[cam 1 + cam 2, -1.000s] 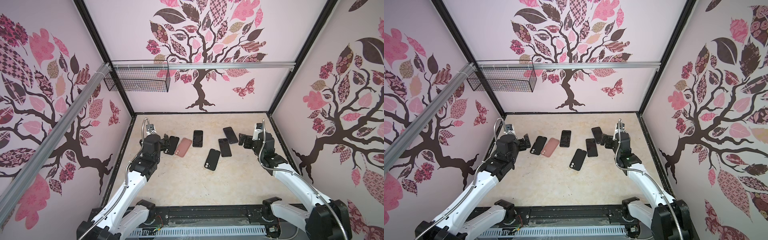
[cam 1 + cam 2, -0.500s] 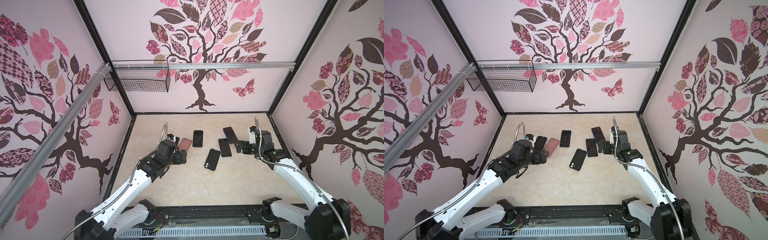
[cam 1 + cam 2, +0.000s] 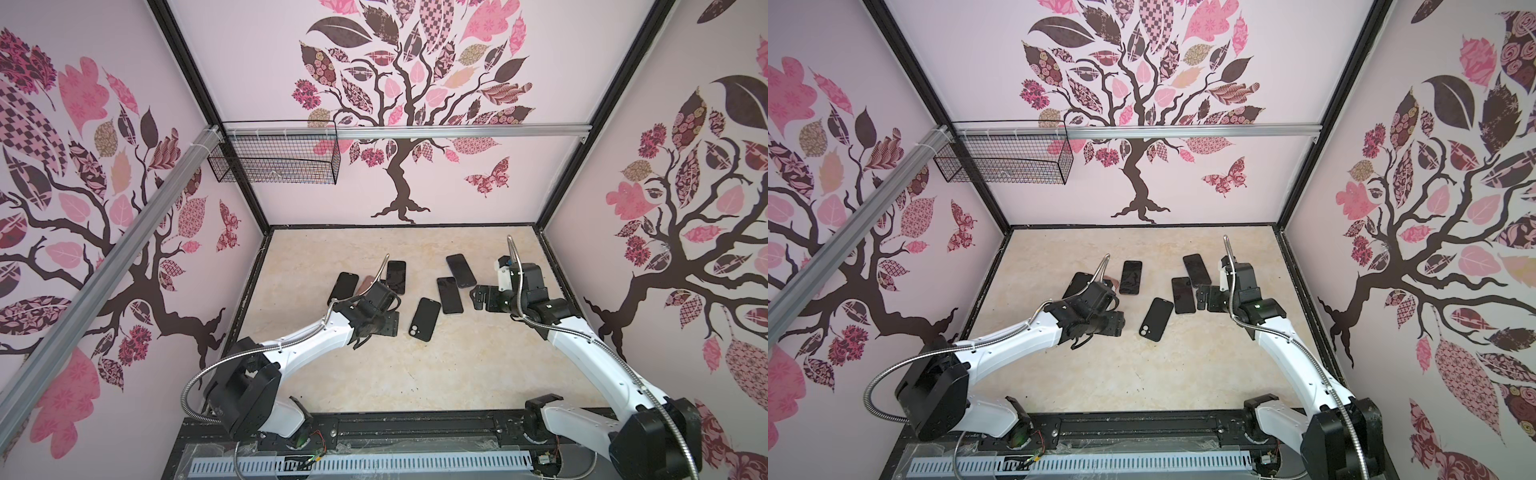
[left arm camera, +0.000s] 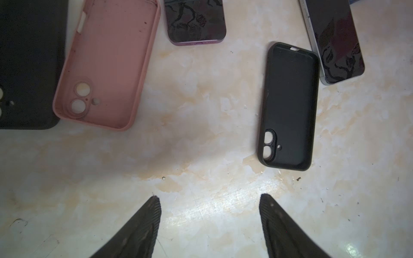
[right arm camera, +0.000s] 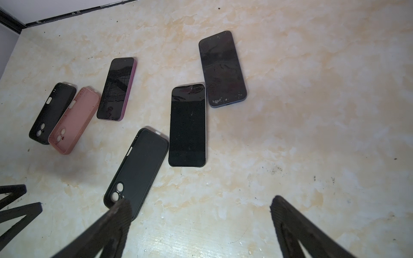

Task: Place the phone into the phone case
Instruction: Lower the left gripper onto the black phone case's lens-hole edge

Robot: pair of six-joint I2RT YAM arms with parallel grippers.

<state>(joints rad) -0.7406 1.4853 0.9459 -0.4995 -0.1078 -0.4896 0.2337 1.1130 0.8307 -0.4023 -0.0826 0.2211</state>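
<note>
Three phones lie screen up on the table: a purple one, a silver one and a blue one. An empty black phone case lies inside up in the middle. Further left are a pink case and another black case. My left gripper hovers open and empty just left of the middle case. To the right of the silver phone, my right gripper is wide open and empty.
The pale marble-patterned tabletop is walled on three sides. A wire basket hangs high on the back left rail. A black rail runs along the front edge by the arm bases. In both top views the left arm hides most of the pink case.
My left arm has swung from the far left beside the cases toward the middle black case, its jaws narrowing a little. The right gripper has edged toward the silver phone.
</note>
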